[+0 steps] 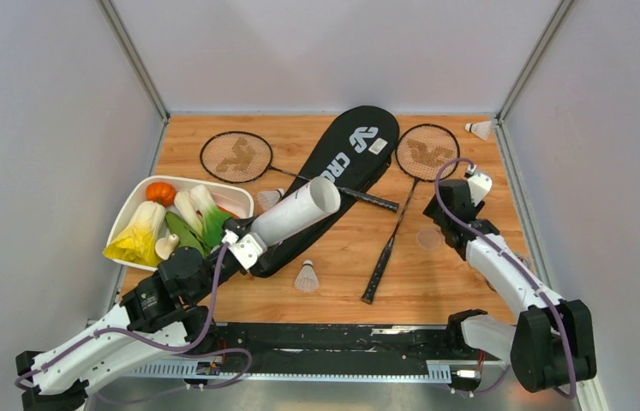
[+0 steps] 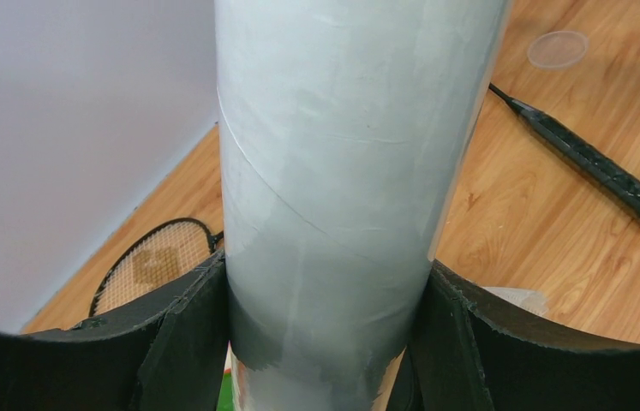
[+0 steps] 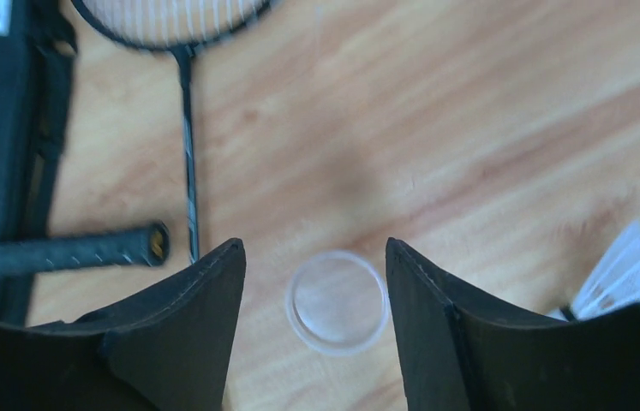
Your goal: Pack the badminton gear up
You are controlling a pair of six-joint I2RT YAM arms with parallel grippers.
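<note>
Tube (image 2: pixel 333 171), smooth white cylinder, in left claw (image 2: pixel 325 338), clear round lid (image 3: pixel 337 301)

A wood-grain tabletop (image 1: pixel 453 287) in warm orange-brown is boxed in by 3 plain pale grey walls: back wall (image 1: pixel 333 51), left wall (image 1: pixel 33 171), right wall (image 1: pixel 616 128). 2 slim metal posts (image 1: pixel 134 58) mark the far corners. The light is soft and even.

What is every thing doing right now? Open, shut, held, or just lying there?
Tube: tilted, top open, held by left hand.
Lid: off, flat on table.
Right hand: open above lid.
Bag: lying flat.
Rackets: lying outside bag.
Shuttlecocks: loose on table.
</note>
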